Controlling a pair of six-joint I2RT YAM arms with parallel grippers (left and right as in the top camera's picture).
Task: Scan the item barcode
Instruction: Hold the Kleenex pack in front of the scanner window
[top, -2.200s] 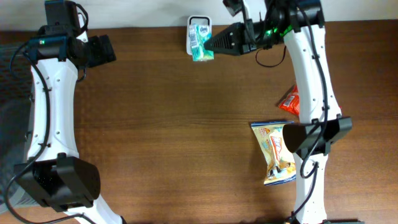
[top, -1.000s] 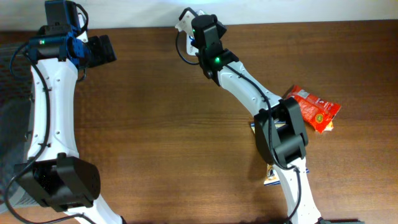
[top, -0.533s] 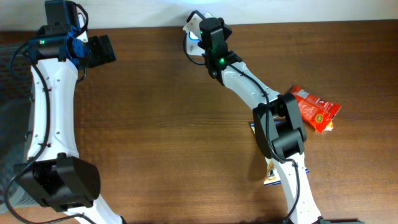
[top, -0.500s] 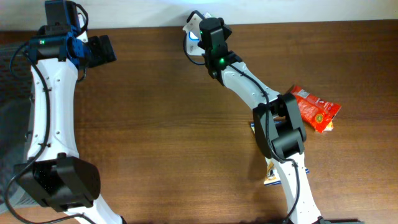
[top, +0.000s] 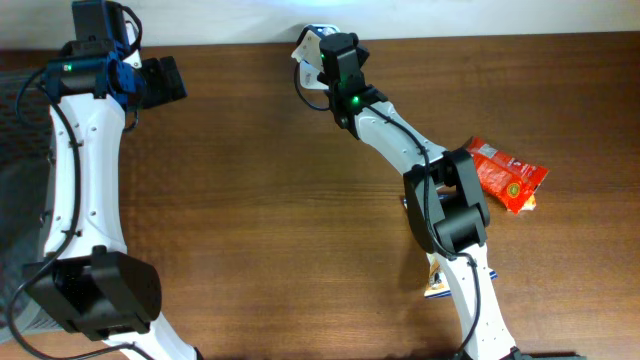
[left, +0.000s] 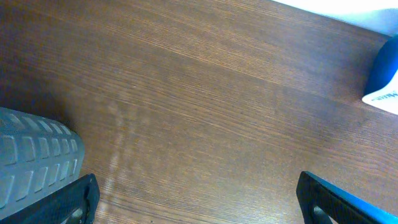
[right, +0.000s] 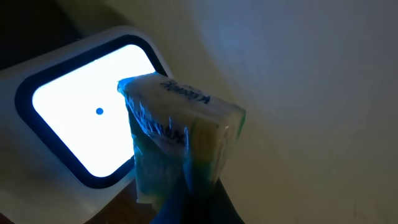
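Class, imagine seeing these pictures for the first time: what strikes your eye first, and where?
A glowing white scanner window with a blue rim lights the right wrist view; the right gripper holds a green-and-white wrapped packet before it. Overhead, a bright red snack packet lies at the right of the brown wooden table.

Left gripper (top: 176, 82) spread wide; right gripper (right: 185, 190) clamped, arm outstretched

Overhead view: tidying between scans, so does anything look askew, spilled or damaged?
Nothing spilled or damaged shows. The red packet lies tilted beside the right arm, and a yellow bag is mostly hidden under that arm. The right tool holds the green pack at the scanner.
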